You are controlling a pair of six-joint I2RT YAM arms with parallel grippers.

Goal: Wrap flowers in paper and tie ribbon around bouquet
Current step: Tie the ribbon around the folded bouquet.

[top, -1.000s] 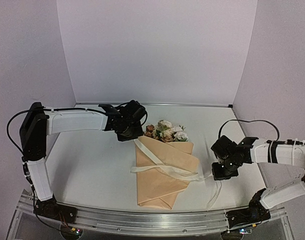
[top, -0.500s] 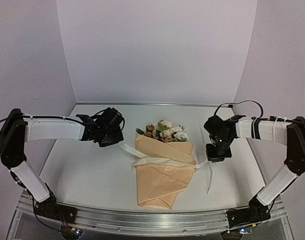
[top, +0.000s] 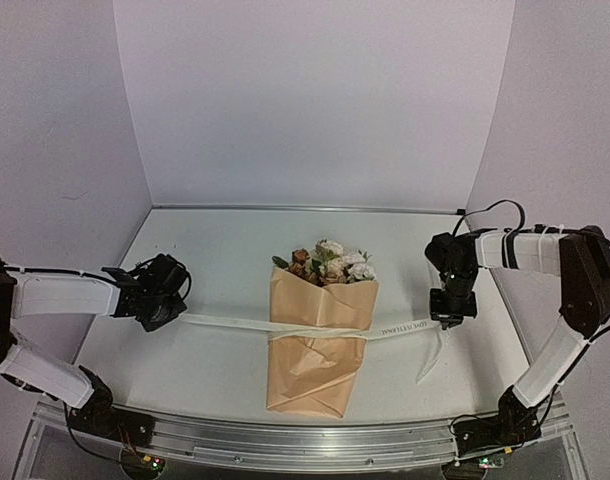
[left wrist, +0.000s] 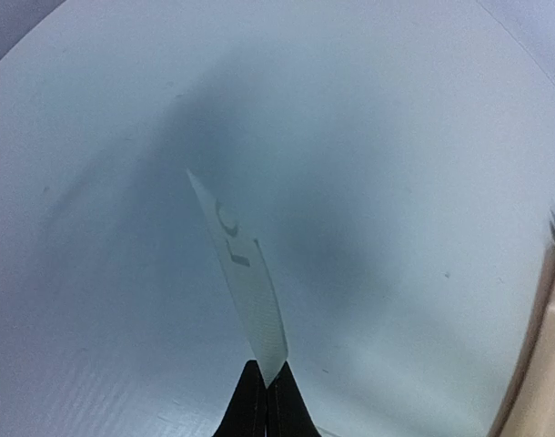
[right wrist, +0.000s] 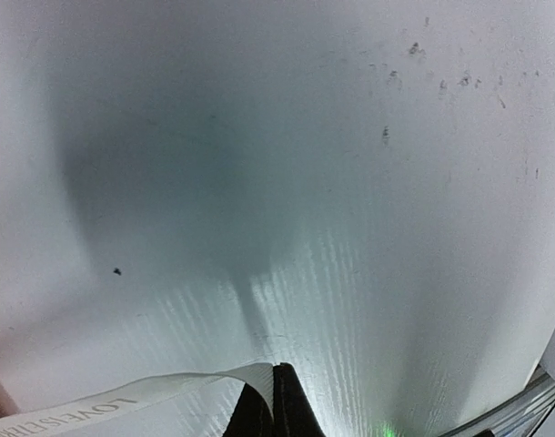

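White table (top: 210,262), one bouquet (top: 315,365), one ribbon (top: 225,321) (taut), ends pinched in left gripper (top: 174,314) and right gripper (top: 445,320)

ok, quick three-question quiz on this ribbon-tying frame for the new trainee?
1. True or false: the ribbon crosses the bouquet below the flowers.
2. Who grips the ribbon? A left only, B right only, C both.
3. Fill in: seen from the robot, the flowers sit at the bouquet's ___ end (near/far).
Key: 1 true. 2 C: left gripper and right gripper are each shut on it. 3 far.
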